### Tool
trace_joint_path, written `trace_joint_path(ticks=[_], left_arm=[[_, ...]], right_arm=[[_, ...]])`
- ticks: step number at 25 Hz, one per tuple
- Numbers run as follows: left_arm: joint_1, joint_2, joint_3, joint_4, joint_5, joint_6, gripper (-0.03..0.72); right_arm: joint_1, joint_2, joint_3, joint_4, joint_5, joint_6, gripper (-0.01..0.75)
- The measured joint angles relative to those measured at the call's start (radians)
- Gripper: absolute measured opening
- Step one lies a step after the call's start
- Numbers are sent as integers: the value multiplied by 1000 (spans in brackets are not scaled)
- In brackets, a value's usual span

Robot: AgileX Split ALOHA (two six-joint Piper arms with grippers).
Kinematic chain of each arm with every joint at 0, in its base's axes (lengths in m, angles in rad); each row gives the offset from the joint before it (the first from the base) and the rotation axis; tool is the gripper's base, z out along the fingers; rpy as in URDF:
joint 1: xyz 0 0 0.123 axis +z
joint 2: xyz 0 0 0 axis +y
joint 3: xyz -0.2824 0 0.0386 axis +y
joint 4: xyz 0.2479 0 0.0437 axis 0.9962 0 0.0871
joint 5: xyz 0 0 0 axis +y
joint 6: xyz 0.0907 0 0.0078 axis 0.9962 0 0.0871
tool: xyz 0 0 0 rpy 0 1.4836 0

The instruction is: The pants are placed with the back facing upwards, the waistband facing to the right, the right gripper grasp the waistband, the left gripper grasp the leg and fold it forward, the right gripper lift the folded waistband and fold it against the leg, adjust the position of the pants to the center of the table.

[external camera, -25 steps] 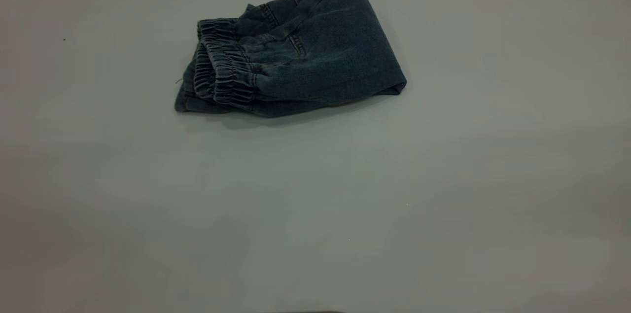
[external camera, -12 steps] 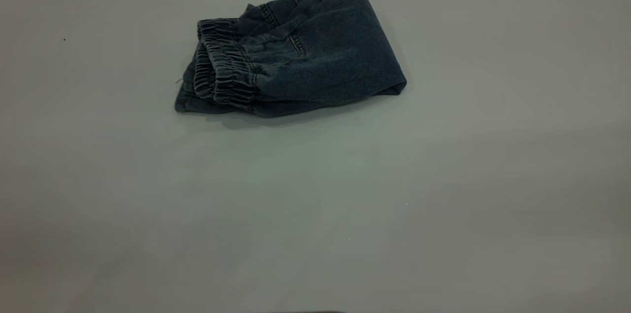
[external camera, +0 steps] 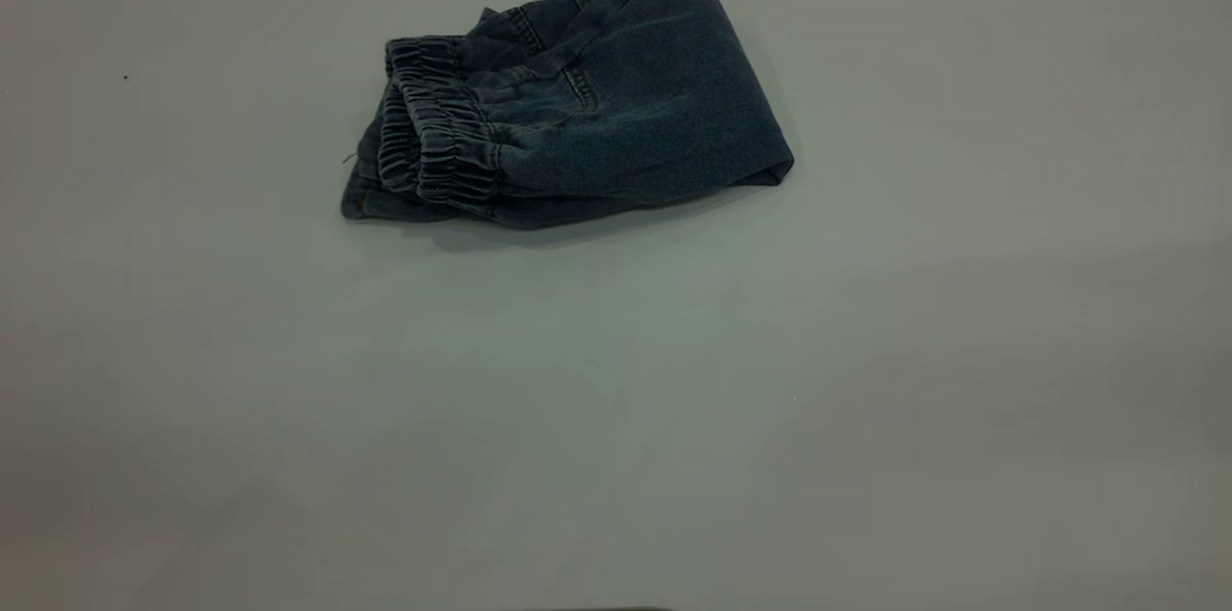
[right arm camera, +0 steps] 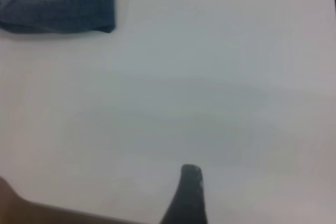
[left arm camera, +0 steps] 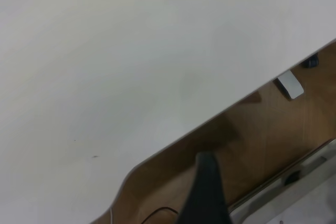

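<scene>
Exterior view: folded pants (external camera: pixel 568 96) alone, table (external camera: pixel 866 351) seemingly unobstructed.

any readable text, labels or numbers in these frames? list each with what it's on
None. The folded jeans show only stitching and an elastic waistband, no tag or print.
The table is unmarked.
In the left wrist view, a small white tab under the table edge is blank as far as can be seen.
</scene>
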Motion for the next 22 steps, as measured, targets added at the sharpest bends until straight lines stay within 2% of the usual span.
trace_joint_path(ticks=[6,9,15,18,22], left_arm=[[14,-14,0,-1,-1,0,561],[99,-19,1,-1,-2,0,561],[316,-80,3,-1,-3,0,561],[361,-144,3,-1,-3,1,561],[380,-207,3,-2,0,1,561]], right_arm=[[0,0,0,18,7,0,586],[0,0,0,19,7,0,586],[0,0,0,19,7,0,586],[-7,0,0,19,7,0,586],[-57,-14,2,20,7,1,586]])
